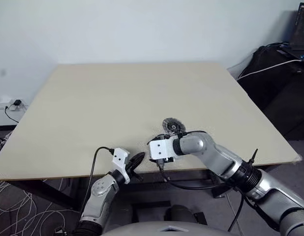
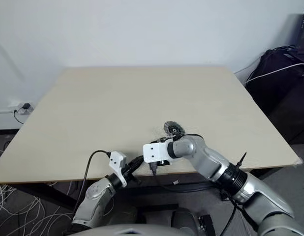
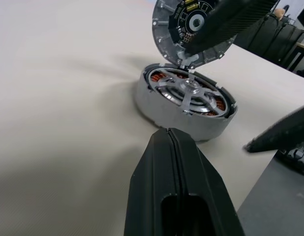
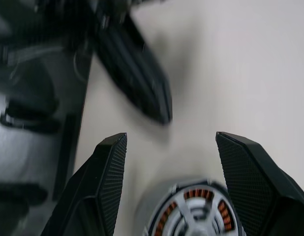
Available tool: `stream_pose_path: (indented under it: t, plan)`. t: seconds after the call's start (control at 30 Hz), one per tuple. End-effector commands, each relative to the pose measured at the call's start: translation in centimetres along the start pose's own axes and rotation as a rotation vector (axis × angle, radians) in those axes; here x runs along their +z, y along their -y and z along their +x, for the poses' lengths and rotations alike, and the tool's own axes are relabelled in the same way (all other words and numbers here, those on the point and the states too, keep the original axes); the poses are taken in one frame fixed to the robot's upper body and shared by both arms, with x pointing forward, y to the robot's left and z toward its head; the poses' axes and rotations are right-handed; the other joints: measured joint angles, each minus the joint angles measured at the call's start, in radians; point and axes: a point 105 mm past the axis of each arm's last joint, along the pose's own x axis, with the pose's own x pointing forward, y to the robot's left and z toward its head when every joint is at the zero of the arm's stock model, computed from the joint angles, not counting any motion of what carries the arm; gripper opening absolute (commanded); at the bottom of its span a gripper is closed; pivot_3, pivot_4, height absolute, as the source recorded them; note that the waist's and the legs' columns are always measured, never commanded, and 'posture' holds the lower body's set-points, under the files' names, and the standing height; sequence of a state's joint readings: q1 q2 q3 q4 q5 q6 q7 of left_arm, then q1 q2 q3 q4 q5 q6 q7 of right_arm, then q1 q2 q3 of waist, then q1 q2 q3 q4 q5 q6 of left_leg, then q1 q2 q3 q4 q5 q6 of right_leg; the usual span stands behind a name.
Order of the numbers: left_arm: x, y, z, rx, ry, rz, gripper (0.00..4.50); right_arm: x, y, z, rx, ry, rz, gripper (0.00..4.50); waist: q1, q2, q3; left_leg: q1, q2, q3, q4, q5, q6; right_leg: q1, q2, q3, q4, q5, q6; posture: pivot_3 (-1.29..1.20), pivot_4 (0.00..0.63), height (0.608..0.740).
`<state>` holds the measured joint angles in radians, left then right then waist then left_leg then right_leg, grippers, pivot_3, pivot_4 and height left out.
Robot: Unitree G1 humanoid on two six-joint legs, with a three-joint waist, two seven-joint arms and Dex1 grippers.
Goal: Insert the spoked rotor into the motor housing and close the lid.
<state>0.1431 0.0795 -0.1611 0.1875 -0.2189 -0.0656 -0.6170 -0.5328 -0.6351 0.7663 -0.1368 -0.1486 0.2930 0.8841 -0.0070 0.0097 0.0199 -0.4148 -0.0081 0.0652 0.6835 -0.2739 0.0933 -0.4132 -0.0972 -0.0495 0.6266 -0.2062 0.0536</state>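
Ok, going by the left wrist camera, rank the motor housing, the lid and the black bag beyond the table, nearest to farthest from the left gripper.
From the left gripper:
1. motor housing, on the table just ahead of the fingertips.
2. lid, tilted up at the housing's far side.
3. black bag, off the table, far beyond both.
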Motion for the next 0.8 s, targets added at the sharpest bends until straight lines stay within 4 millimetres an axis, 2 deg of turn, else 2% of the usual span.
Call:
stream_pose_path:
  t: [0.03,0.3,0.6,0.7,0.8]
  plan:
    - [1.6,0.3,0.4,-0.013,0.055,0.013,0.00,-0.4,0.9,-1.1,0.005,-0.028,-0.055,3.10,0.003,0.000,0.000,0.000,0.000,0.000,0.000,0.000,0.000,0.000,0.000,0.000,0.000,0.000,0.000,0.00,0.000,0.740]
    - [1.8,0.3,0.5,-0.012,0.057,0.011,0.00,-4.2,-0.2,-2.8,0.106,-0.190,-0.060,3.10,0.025,0.000,0.000,0.000,-0.001,0.000,0.000,0.000,0.000,0.000,-0.002,0.001,-0.001,0.000,0.000,0.00,0.000,0.740]
    - [1.5,0.2,0.4,-0.014,0.050,0.008,0.00,-5.9,-0.1,-3.5,0.111,-0.244,-0.017,3.10,0.030,0.000,0.000,-0.001,-0.001,0.000,0.000,0.000,0.000,-0.001,-0.003,0.001,-0.001,0.000,0.000,0.00,0.000,0.740]
    - [1.3,0.1,0.4,-0.012,0.049,0.007,0.00,-6.2,-0.2,-3.5,0.125,-0.257,-0.013,2.51,0.030,0.000,0.000,-0.001,-0.001,0.000,0.000,0.000,0.000,-0.001,-0.003,0.001,-0.001,0.000,-0.001,0.00,0.000,0.740]
    - [1.2,0.0,0.3,-0.008,0.048,0.006,0.00,-6.5,-0.3,-3.5,0.129,-0.263,-0.007,1.52,0.031,0.000,0.000,-0.001,-0.001,0.000,0.000,0.000,0.000,-0.001,-0.003,0.001,-0.001,0.000,-0.001,0.00,0.000,0.740]
